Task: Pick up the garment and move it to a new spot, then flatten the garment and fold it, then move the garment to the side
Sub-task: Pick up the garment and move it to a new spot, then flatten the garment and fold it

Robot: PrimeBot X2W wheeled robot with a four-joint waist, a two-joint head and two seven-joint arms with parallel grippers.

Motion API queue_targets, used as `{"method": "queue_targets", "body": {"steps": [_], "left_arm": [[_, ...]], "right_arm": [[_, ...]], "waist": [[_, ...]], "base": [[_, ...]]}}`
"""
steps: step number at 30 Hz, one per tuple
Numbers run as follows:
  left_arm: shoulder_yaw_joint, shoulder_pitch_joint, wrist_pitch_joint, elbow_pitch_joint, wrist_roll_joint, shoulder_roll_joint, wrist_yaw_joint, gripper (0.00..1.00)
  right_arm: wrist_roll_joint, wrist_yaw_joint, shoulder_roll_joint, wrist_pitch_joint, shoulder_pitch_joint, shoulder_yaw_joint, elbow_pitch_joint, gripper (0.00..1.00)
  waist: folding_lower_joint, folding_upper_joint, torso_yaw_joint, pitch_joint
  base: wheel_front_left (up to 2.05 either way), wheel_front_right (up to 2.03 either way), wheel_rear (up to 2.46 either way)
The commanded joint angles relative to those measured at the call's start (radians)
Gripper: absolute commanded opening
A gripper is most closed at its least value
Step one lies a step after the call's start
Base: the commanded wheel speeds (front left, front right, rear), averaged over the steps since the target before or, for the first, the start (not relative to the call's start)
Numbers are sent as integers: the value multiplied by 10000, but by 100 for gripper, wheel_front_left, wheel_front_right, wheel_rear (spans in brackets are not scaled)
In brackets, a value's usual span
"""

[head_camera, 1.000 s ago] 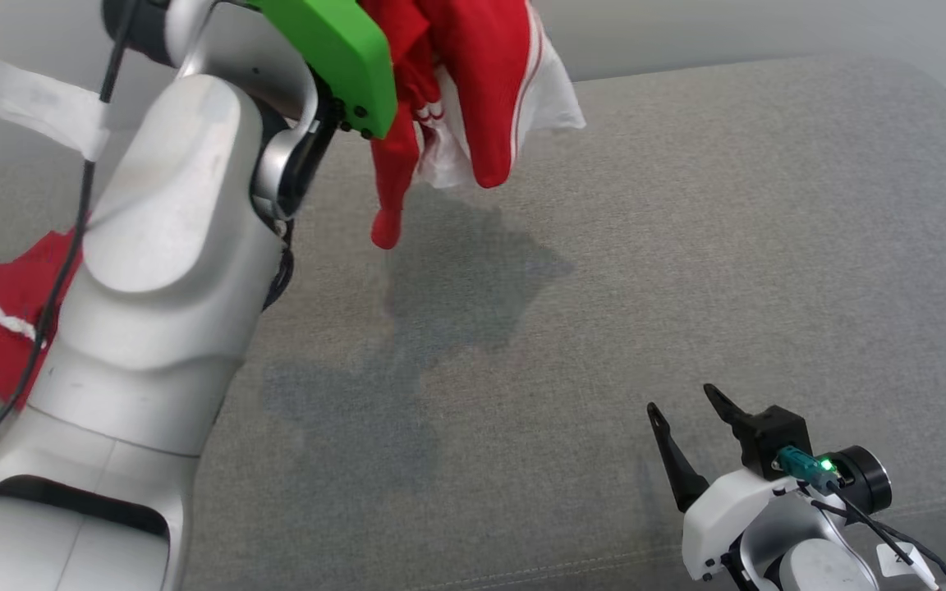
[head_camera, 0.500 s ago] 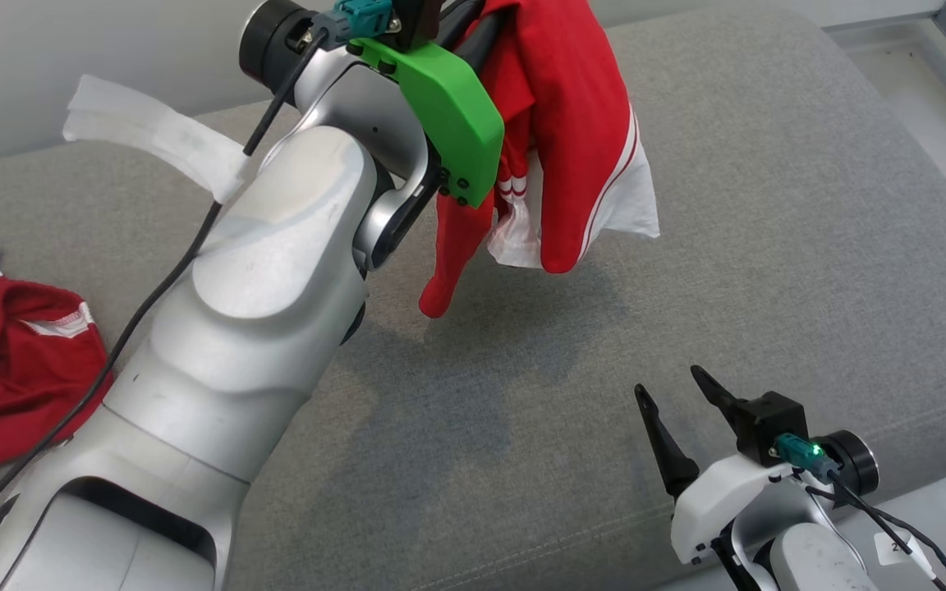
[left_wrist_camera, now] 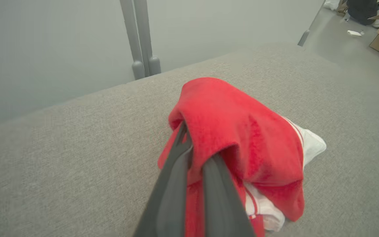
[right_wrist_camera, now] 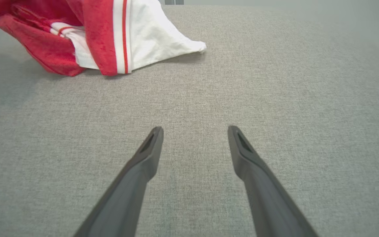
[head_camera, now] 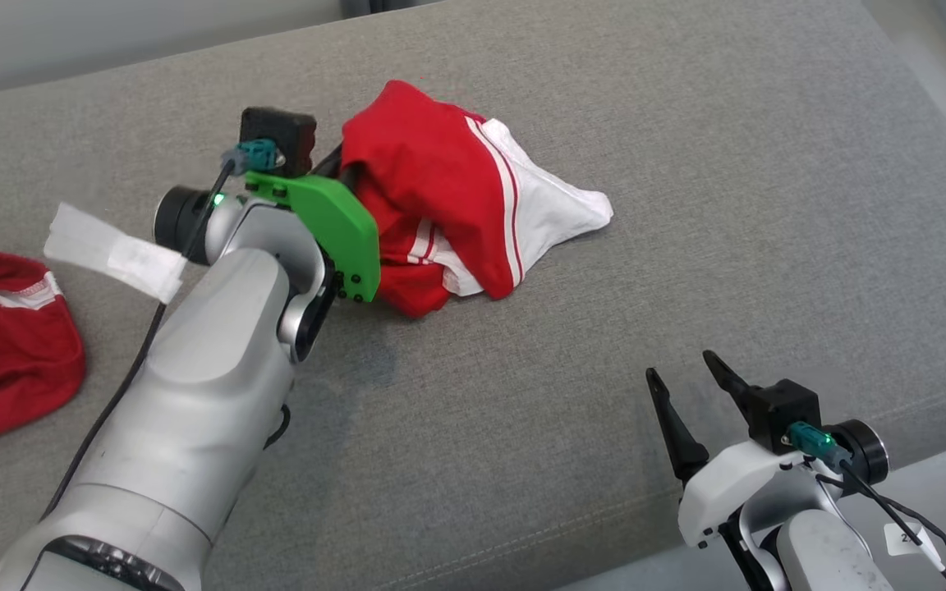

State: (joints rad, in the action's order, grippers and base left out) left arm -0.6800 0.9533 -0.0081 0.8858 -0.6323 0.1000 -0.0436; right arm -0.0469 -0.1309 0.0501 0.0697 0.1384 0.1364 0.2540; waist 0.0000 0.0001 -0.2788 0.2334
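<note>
Cushion (head_camera: 686,164) of grey cloth carries the red-and-white garment (head_camera: 440,189) near its middle. It sits slumped in a heap because the left pincer (left_wrist_camera: 192,154) is pinching a fold at its top, so nothing lies flat. Right pincer (head_camera: 681,365) hovers spread and empty near the front edge, well apart, likely ready for the flattening.

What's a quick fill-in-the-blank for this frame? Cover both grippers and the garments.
The left gripper is ____ on the red-and-white garment.
The right gripper stands ____, holding nothing.
A second red garment lies at the head view's ____ edge.
Missing: shut; open; left.
</note>
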Motion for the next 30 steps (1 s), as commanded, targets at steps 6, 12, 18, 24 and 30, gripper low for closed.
{"method": "queue_targets", "body": {"steps": [6, 12, 18, 24, 30], "left_arm": [[105, -499, -576, 968, -137, 29, 215, 100], [268, -816, -1107, 1473, -350, 16, 213, 100], [265, -1322, -1593, 1392, -600, -128, -210, 100], [-6, -2009, -1801, 990, -795, -345, -451, 100], [-635, -2518, -1337, 267, -941, -459, -498, 100]], "right_arm": [[32, 3, 10, -16, 113, 54, 104, 100], [-18, 3, 9, -62, -109, -33, 190, 100], [5, 3, 7, -125, -347, -237, 194, 100], [-27, 3, 9, -222, -582, -346, 159, 100], [-69, 3, 9, -285, -738, -366, 53, 100]], "waist": [[0, -1, 426, -298], [0, -1, 768, -775], [0, -1, 1154, -1292], [0, -1, 1342, -1709], [0, -1, 1195, -1727]], "base": [[0, 0, 0], [0, 0, 0], [0, 0, 0], [0, 0, 0], [0, 0, 0]]}}
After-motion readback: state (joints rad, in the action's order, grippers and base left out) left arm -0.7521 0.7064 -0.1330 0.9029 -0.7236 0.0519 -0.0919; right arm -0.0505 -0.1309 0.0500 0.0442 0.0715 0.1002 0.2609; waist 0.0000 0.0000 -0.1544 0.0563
